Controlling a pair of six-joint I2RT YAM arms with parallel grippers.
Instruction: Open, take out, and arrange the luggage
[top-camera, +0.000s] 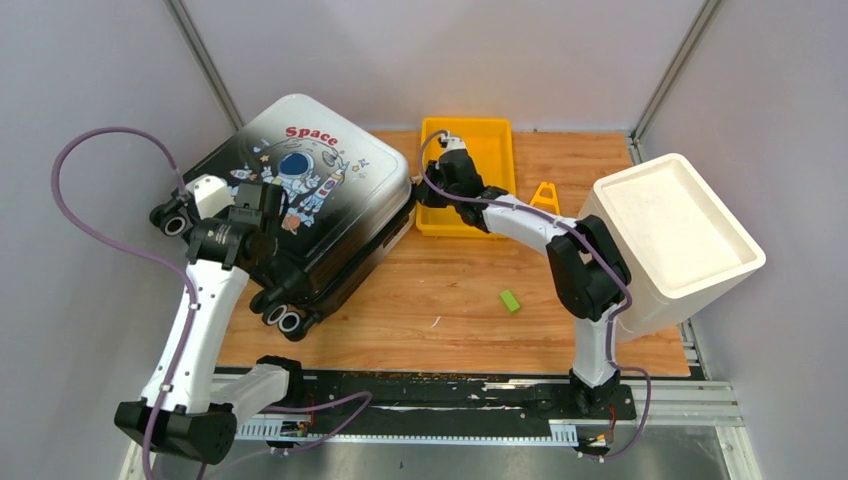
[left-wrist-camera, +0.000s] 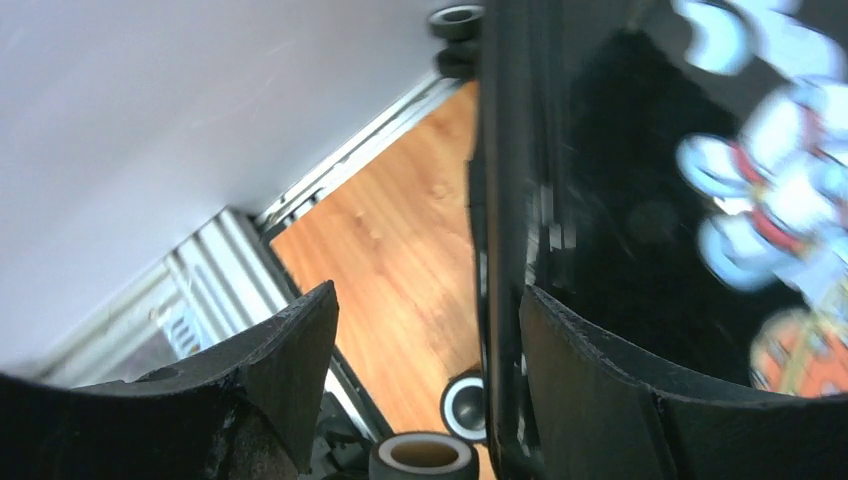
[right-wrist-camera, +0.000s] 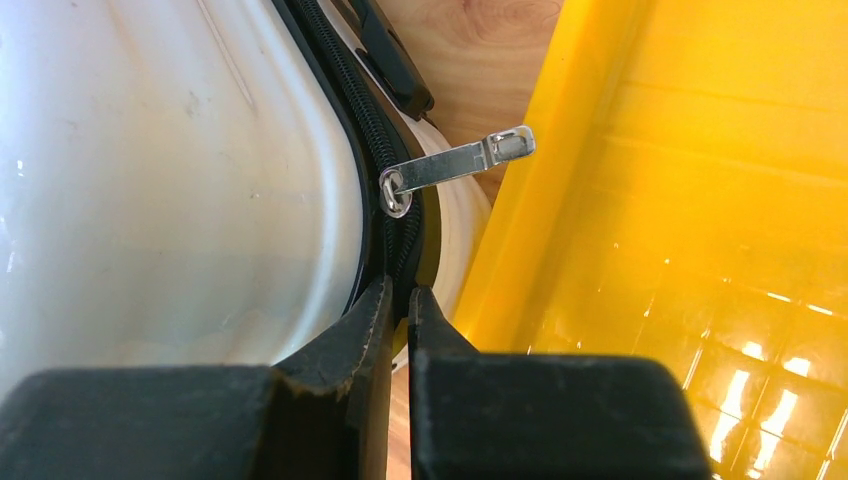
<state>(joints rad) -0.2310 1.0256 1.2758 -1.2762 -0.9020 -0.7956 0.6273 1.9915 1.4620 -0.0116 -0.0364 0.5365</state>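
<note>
Two arms work on one case. At far left, the left arm reaches up to the wheel end of the luggage. The luggage lies on the rear-left of the tabletop, printed shell up and lid looking shut from overhead, w/ its wheels toward the near-left corner.

Left jaws are spread wide. In the wrist view one finger hangs over bare wood and the other lies against the glossy black shell, w/ the case's edge btwn them. No squeeze is visible.

Mid-frame, the right arm stretches across to the case's right corner, just beside the yellow tray. Right jaws are clenched nearly tip to tip over the black zip track, where the white shell runs alongside the tray wall (can't tell if anything is pinched btwn them). A silver zip pull sticks out sideways just past the tips, clear of both fingers and pointing at the tray.

Further right, a small green block sits on open wood and an orange piece sits beside the tray. The white foam box is tilted at the tabletop's right edge, close behind the right arm's elbow.
</note>
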